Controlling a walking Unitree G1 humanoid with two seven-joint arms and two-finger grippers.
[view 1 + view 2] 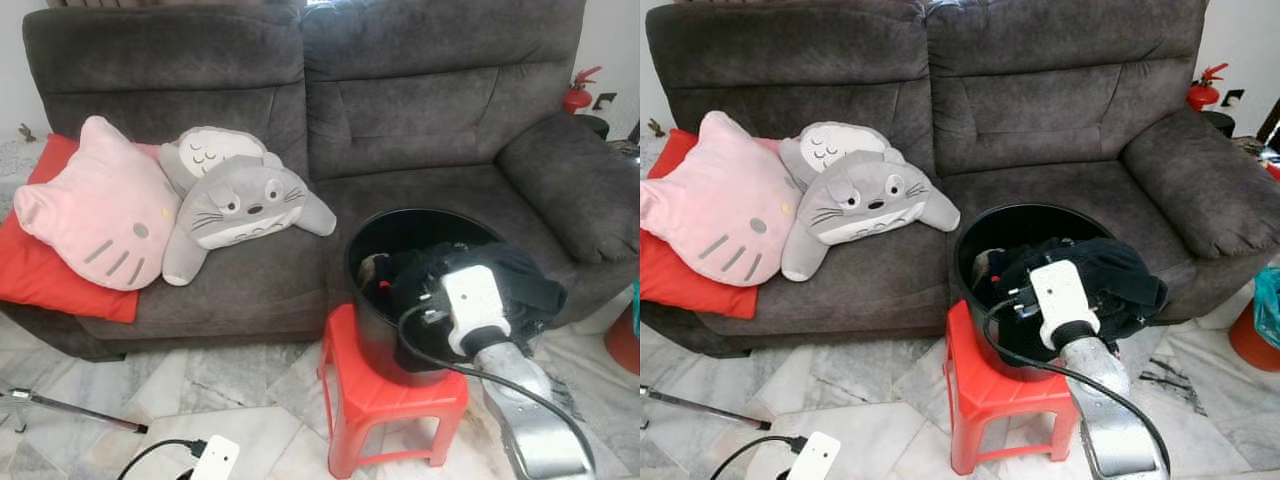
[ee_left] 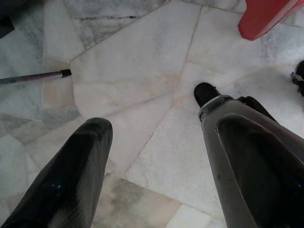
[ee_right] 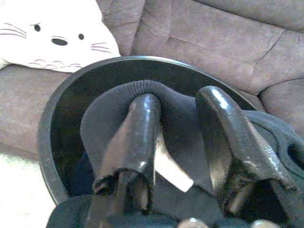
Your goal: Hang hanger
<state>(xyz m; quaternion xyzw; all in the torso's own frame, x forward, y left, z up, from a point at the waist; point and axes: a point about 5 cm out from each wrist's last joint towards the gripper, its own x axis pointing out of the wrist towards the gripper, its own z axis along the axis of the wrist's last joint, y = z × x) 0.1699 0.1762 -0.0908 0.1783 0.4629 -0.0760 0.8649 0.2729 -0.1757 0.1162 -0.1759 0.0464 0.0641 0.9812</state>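
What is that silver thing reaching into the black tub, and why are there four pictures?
That is a robot's arm. Two pictures come from cameras in its head, like eyes. Two come from cameras on its wrists. The right pincer is in a black tub that stands on a red stool before a grey sofa. Dark clothing lies beneath its fingers. The left pincer hangs open over the marble floor. On the sofa lie a pink cat cushion, a grey plush animal and a red cushion.

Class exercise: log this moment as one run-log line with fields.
right hand: shut on dark garment over black bucket | left hand: open, idle above floor | bucket: on red stool before sofa
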